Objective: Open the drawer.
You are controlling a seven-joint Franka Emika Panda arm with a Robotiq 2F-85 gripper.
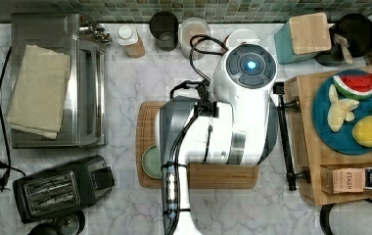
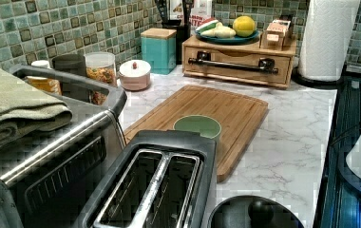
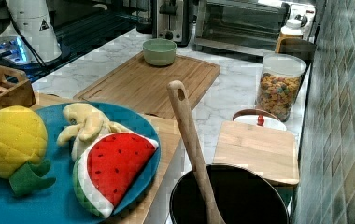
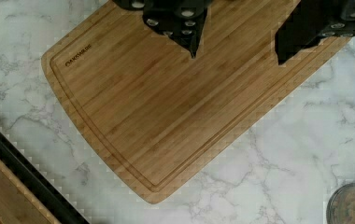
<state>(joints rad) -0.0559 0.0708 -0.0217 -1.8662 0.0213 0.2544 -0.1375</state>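
The drawer (image 2: 238,66) looks shut, sitting flush in the little wooden cabinet (image 1: 304,147) at the top view's right, under the blue fruit plate (image 1: 321,122). Its black bar handle (image 1: 286,142) runs near-to-far in the top view and left-to-right in the left view — that long axis is what I need to square up to.

My gripper (image 4: 235,49) hangs over the bamboo cutting board (image 4: 166,107), fingers part open with nothing between them. In the wrist view the handle shows as a dark strip at the picture's edge (image 4: 21,175), apart from my fingertips across a band of bare marble counter (image 4: 306,140). So my guess is I have to slide toward the cabinet, drop lower, and straddle the bar across its length.

Room seems fine: a green bowl (image 1: 151,161) sits on the board's far side from the cabinet, and the marble in front of the drawer is bare for it to slide out over.
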